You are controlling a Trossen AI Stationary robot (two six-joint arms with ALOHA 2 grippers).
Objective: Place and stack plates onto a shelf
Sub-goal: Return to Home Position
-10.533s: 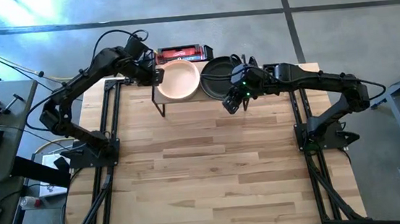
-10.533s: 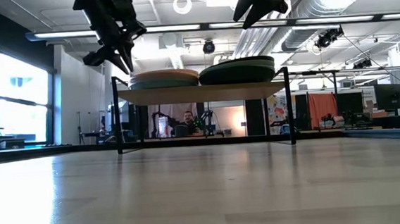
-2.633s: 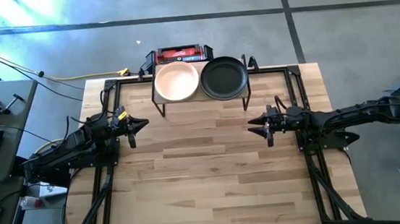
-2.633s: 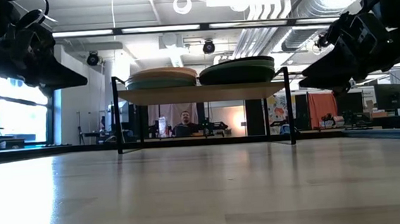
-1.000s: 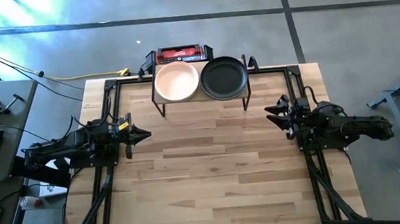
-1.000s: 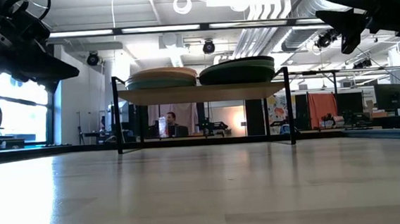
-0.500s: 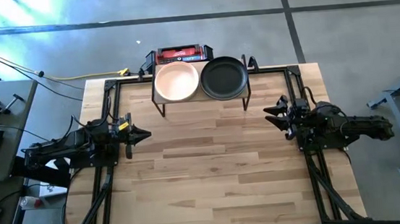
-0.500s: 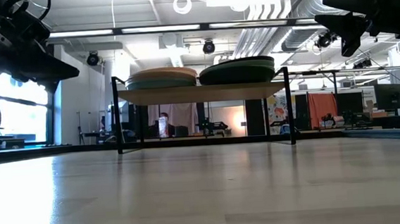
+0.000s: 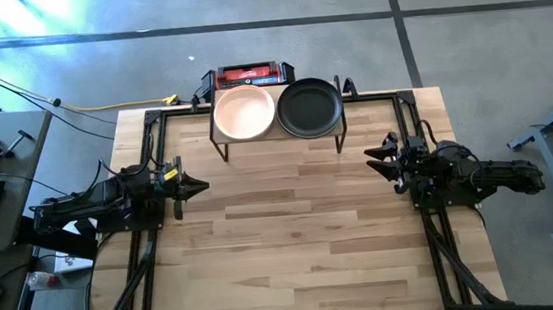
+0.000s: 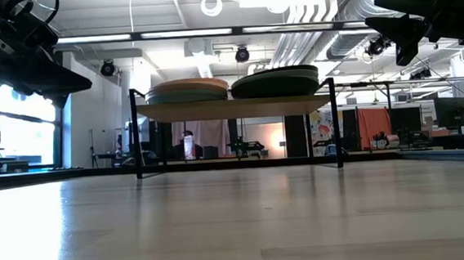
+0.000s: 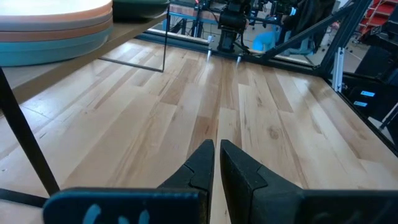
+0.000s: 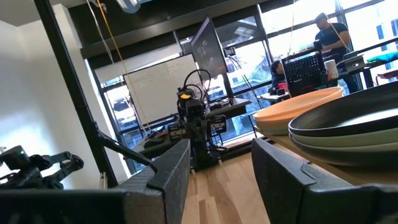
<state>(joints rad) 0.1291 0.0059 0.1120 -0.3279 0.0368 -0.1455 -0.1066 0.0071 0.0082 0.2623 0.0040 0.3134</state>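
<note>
Left gripper [image 11: 216, 147]: two dark fingers drawn close, a thin slit between the tips, holding nothing, over bare wooden table [image 11: 280, 124]. Shelf [image 11: 124, 31], thin black leg [image 11: 25, 137]: bears a stack of plates [image 11: 50, 25], peach-pink over pale green, a dark plate [image 11: 140, 7] just beside. Right arm [image 11: 233, 25]: well apart, at the table's right edge.

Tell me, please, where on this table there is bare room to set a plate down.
In front of the shelf the table is bare to its near edge, between the left gripper and the right gripper at its sides. The shelf top is crowded: a peach-topped plate stack and a black-topped plate stack fill it side by side.
</note>
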